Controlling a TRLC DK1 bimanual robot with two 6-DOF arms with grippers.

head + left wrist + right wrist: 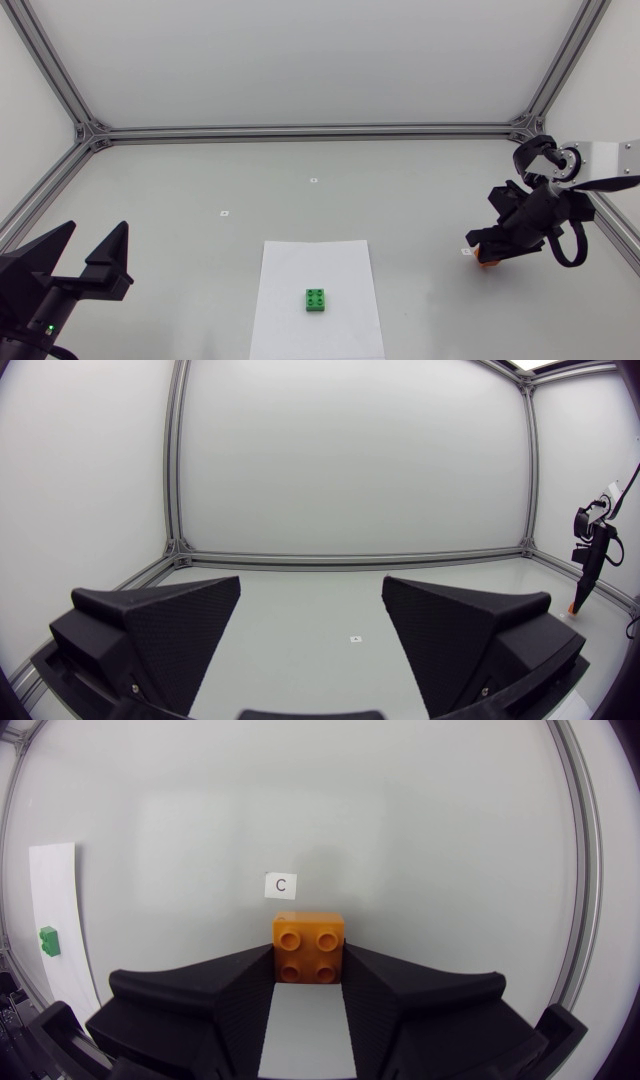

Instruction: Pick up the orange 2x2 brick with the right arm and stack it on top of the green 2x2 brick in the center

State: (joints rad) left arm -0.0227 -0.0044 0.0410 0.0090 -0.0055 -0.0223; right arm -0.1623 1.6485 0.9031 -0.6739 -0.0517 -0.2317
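Right gripper (309, 970) is closed on the orange brick (309, 945). In the right wrist view both fingers press its two opposite sides, studs up, and the brick sits square between them. We can't tell whether it is off the tabletop (200, 180) yet. In the head view it looks low, at the right of the frame, just beside a small white label (466, 252).

Key relation: the green brick (317, 299) lies to the left of the held brick and a bit lower in the head frame, well apart from it. It sits on the lower middle of the white paper sheet (315, 258), near bottom centre. From the wrist camera it shows far off to the side of the gripper, on that same sheet.

Both bricks are 2x2, so there's no long axis to worry about — only stud alignment. The green brick looks roughly square to the head frame. The right gripper sits skewed in that view, so our read is that some wrist yaw is needed before seating.

Left gripper (97, 232) is parked at lower left, fingers spread wide and holding nothing — about as far from the green brick as the right one, but out of the job.

Our call on the next move: lift, carry left across the bare tabletop, square up over the studs, then press down.
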